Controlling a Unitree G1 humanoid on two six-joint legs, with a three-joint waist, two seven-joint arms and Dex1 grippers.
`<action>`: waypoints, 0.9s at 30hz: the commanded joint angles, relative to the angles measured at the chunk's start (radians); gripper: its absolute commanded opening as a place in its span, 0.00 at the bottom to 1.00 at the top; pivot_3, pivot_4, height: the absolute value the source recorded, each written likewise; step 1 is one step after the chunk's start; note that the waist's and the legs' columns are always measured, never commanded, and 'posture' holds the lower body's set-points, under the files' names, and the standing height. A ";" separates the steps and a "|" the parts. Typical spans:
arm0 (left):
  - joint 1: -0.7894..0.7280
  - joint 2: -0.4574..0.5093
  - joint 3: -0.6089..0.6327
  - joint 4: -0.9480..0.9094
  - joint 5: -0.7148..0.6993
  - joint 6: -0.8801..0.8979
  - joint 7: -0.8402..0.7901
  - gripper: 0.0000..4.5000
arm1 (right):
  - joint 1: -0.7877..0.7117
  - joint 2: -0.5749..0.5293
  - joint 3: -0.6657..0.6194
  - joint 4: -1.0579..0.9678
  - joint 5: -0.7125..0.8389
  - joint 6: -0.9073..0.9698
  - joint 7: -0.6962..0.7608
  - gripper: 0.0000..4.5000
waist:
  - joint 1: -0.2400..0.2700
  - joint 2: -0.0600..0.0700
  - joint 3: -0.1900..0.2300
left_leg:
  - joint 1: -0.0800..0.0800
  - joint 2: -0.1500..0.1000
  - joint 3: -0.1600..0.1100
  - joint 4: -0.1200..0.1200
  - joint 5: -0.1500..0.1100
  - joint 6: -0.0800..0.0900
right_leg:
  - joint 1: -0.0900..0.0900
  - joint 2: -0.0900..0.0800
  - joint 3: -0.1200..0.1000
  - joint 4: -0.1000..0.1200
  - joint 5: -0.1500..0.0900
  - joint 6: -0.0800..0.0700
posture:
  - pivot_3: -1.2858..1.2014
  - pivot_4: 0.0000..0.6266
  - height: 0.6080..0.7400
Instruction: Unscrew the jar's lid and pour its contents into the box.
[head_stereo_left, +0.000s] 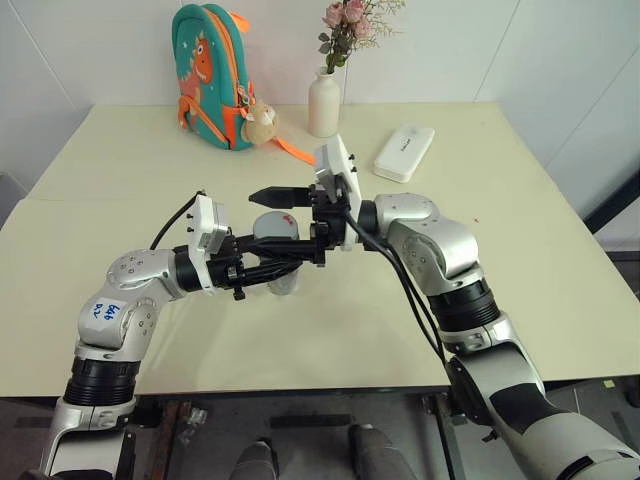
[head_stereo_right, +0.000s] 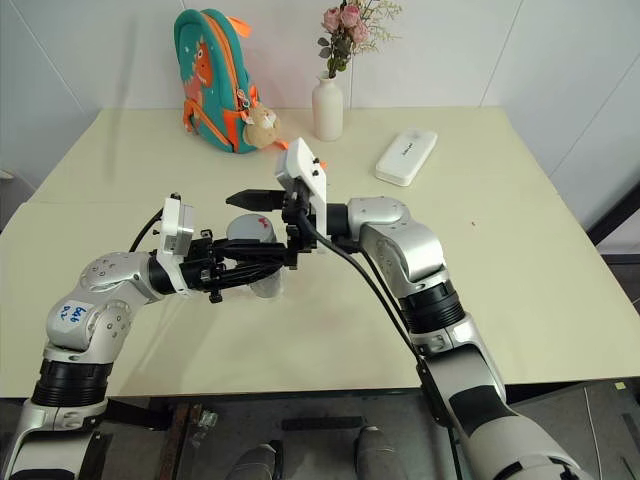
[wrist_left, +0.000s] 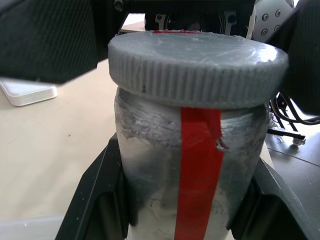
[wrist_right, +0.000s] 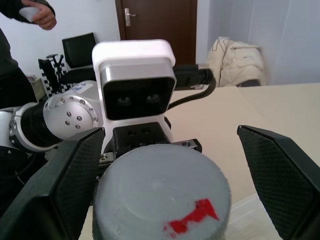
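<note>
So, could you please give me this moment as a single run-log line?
left gripper: shut on jar | right gripper: open, astride lid, not gripping | lid: on jar | stage: unscrewing not begun

Bright, even daylight fills the room, and the table (head_stereo_left: 520, 260) is lit flatly with only soft, faint shadows under the arms. Up close, the jar (wrist_left: 195, 165) and its lid (wrist_left: 197, 62) look crisp, while the room beyond goes slightly soft. No harsh glare anywhere.

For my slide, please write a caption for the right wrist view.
Open right gripper straddling the grey lid of the jar, not yet closed.
</note>
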 joint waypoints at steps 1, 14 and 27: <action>-0.024 -0.001 0.007 -0.023 -0.010 -0.009 -0.006 0.43 | -0.025 0.009 -0.013 -0.001 -0.007 -0.033 -0.011 0.99 | 0.001 0.000 0.000 | 0.000 0.000 0.000 0.000 0.000 0.000 | 0.000 0.000 0.000 0.000 0.000 0.000 | 0.52 0.24 1.00; -0.015 0.005 0.010 -0.030 -0.015 -0.009 0.000 0.43 | -0.017 -0.096 -0.107 0.013 0.032 -0.019 0.009 0.99 | 0.001 0.000 0.000 | 0.000 0.000 0.000 0.000 0.000 0.000 | 0.000 0.000 0.000 0.000 0.000 0.000 | 0.52 0.24 1.00; -0.016 0.011 0.016 -0.024 -0.016 -0.005 -0.010 0.43 | 0.020 -0.238 -0.147 0.012 0.082 0.013 0.097 0.99 | -0.003 0.000 0.000 | 0.000 0.000 0.000 0.000 0.000 0.000 | 0.000 0.000 0.000 -0.001 0.000 0.000 | 0.52 0.24 1.00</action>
